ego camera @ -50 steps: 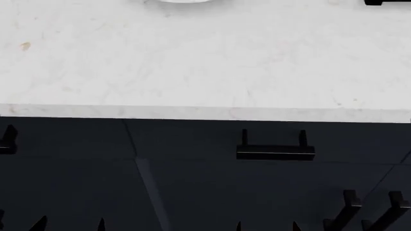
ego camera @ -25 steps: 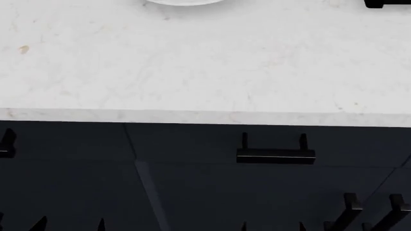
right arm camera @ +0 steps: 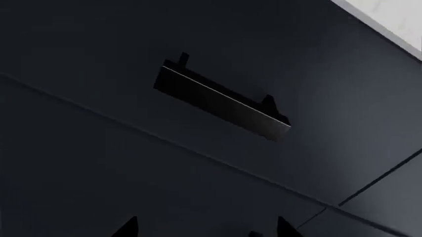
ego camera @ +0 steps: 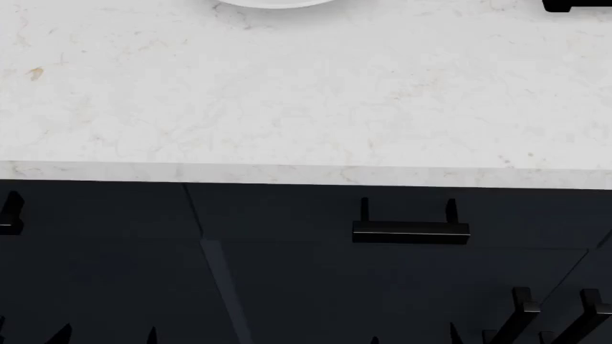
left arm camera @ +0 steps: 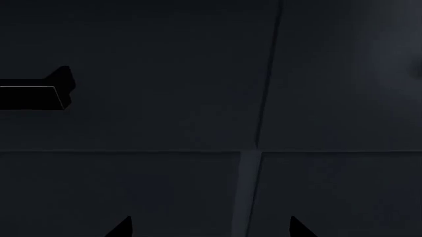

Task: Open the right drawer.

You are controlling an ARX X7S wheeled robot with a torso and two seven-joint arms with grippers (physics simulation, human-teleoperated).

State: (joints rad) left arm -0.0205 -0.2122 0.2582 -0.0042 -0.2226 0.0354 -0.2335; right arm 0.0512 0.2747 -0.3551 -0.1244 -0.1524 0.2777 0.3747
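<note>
The right drawer [ego camera: 287,215] is a wide dark navy front under the white counter, flush with its neighbours. Its black bar handle [ego camera: 411,231] sits on two posts and also shows in the right wrist view [right arm camera: 221,103]. My right gripper [ego camera: 414,338] is open and empty, below the handle and apart from it; its fingertips [right arm camera: 125,228] show wide apart. My left gripper [ego camera: 105,337] is open and empty in front of the lower doors at the left; its fingertips [left arm camera: 122,227] are also wide apart. The twin drawer's handle [ego camera: 10,215] shows at the left edge and in the left wrist view [left arm camera: 36,94].
A white marble counter [ego camera: 306,107] overhangs the drawers, with a white dish edge [ego camera: 272,3] at the back. Taller cabinet doors below carry upright bar handles [ego camera: 521,315] at the lower right. A vertical seam [left arm camera: 267,74] parts the two drawer fronts.
The head view has tilted a little, so the counter edge sits lower in the picture. My right gripper's fingertips have drifted slightly to the right. The drawer has not moved.
</note>
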